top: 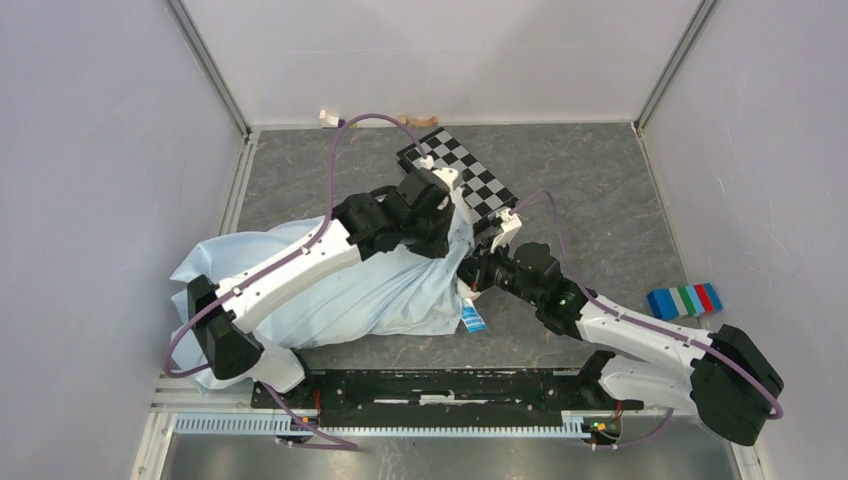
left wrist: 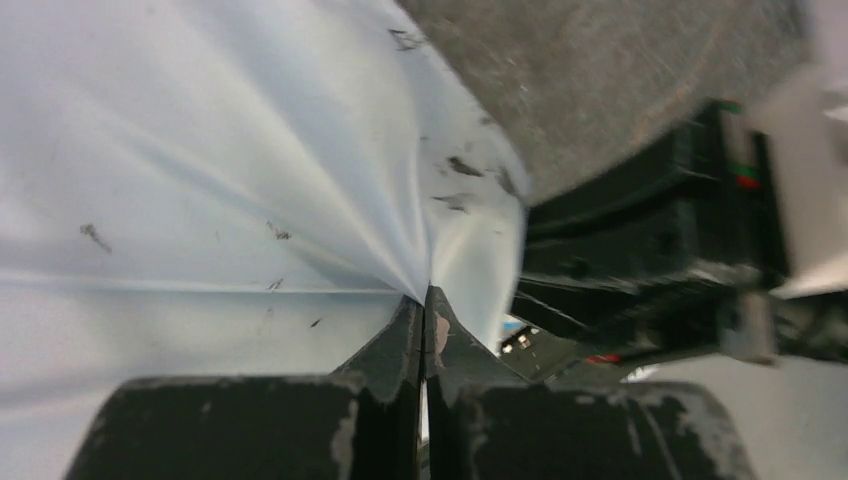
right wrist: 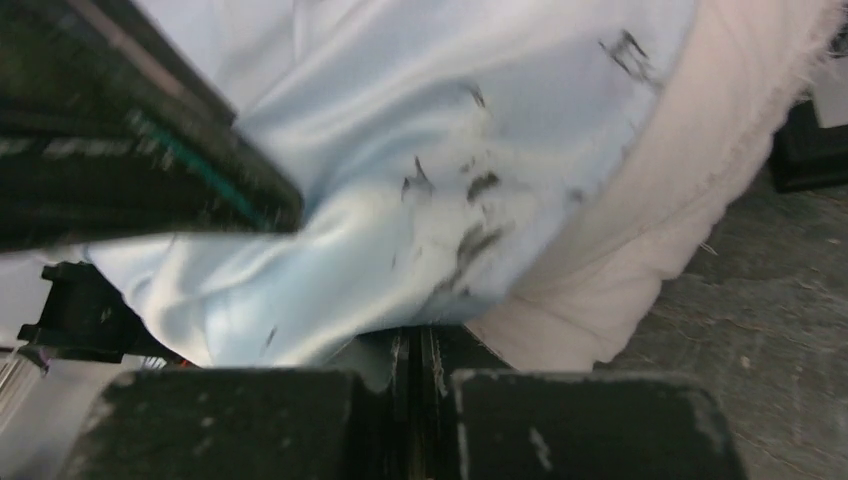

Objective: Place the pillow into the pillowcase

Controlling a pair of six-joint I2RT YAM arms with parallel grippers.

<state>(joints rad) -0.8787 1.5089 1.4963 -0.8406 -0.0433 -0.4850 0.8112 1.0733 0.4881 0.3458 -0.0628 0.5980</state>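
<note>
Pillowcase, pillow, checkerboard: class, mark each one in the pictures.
pillowcase point(top: 380, 300), top view, wrinkled middle.
pillow point(right wrist: 645, 215), right wrist view, bare end showing.
checkerboard point(top: 480, 175), top view, centre of panel.

Counter point(top: 610, 200), items L to R:
- Pillowcase point(top: 340, 300): left-ctr, near edge, just ahead of arm bases; L arm lies across it.
- Pillow point(right wrist: 640, 250): in pillowcase, one end poking out at its right-side mouth.
- Tag point(top: 472, 320): on counter, touching pillowcase's near-right corner.
- L hand point(left wrist: 428, 300): at mouth, rear side, tips on pillowcase.
- R hand point(right wrist: 415, 335): at mouth, near side, just beside L hand.
- Panel point(top: 480, 180): ctr-rear, behind mouth, partly under L hand.
- Blocks point(top: 685, 300): far right, by wall, well apart from rest.
</note>
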